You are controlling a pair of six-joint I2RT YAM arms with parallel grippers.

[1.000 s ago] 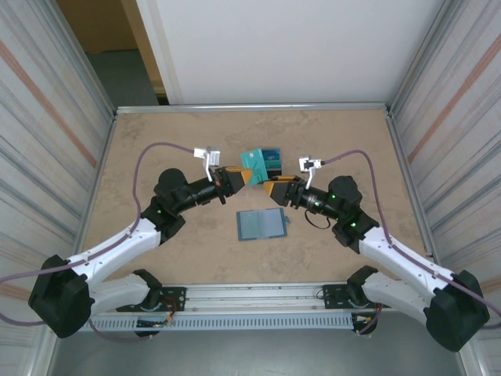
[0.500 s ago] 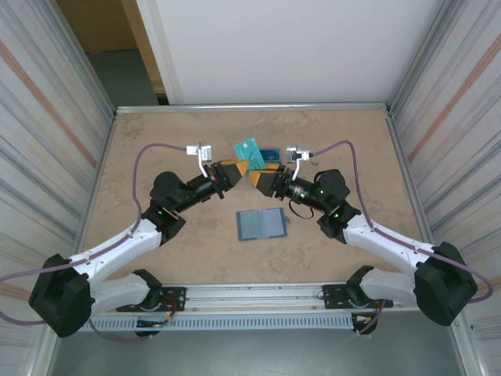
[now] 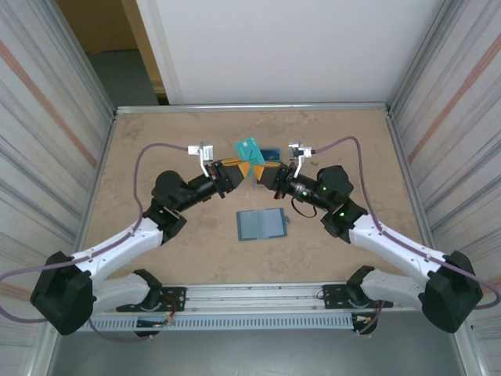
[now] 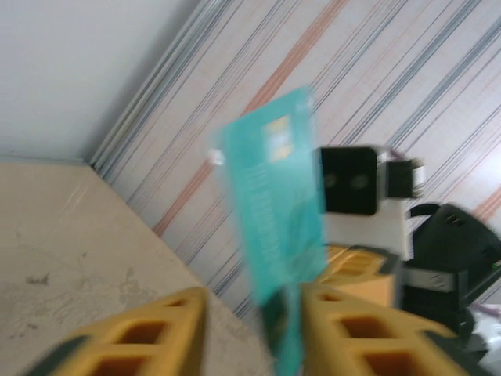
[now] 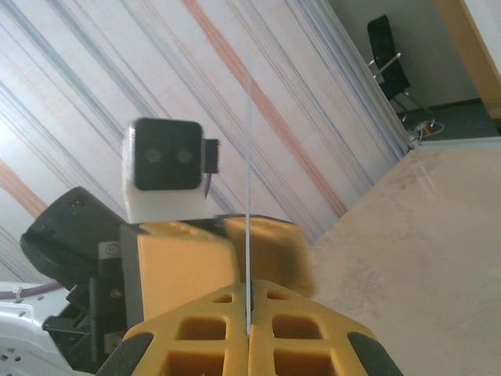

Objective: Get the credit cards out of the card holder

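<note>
A tan tabletop (image 3: 156, 133) is enclosed by striped walls (image 3: 47, 117). The card holder (image 3: 261, 224) is laid open and flat near the middle of it, touched by neither hand. Beyond it, a teal credit card (image 3: 247, 148) is held up in the air, pinched edge-on between the pressed-together fingers of the right hand (image 5: 248, 301). The left hand (image 4: 254, 313) is spread, one finger seen on either side of the card's lower end.

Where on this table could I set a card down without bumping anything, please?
Bare table lies far left and far right, and between the card holder and the near rail. Crowded: mid-table, where left gripper and right gripper meet at the teal card.
</note>
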